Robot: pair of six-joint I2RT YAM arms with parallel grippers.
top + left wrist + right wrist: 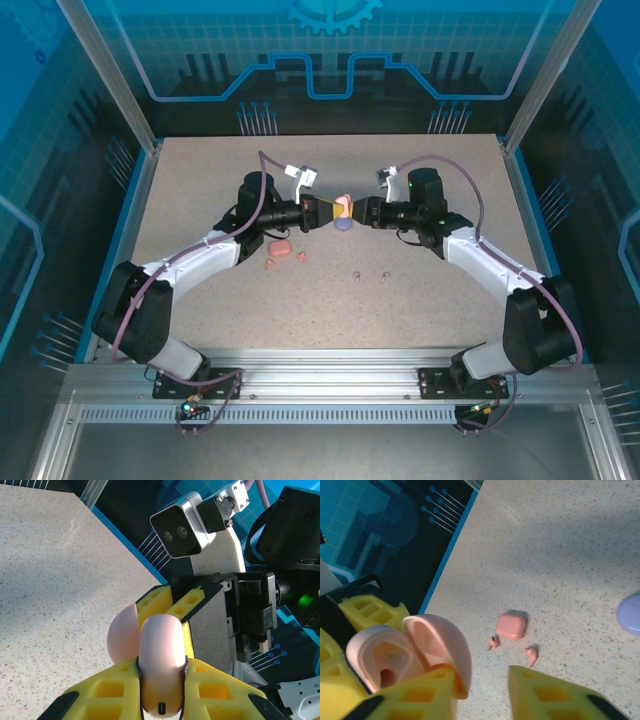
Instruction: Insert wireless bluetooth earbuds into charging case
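Pink case (160,645) points lid-first out of left claw (161,669).

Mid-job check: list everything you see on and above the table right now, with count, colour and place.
pale pink case: one, pale pink, lid open, held above the table's middle
purple case: one, purple, on the table under the held case
coral case: one, coral, lid shut, on the table left of centre
coral earbuds: two, coral, loose on the table beside the coral case
small earbuds: two, too small to tell the colour, loose on the table nearer the arm bases
table: one, speckled beige
left gripper: one, yellow fingers, shut on the pale pink case
right gripper: one, yellow fingers, jaws apart at the case's open lid
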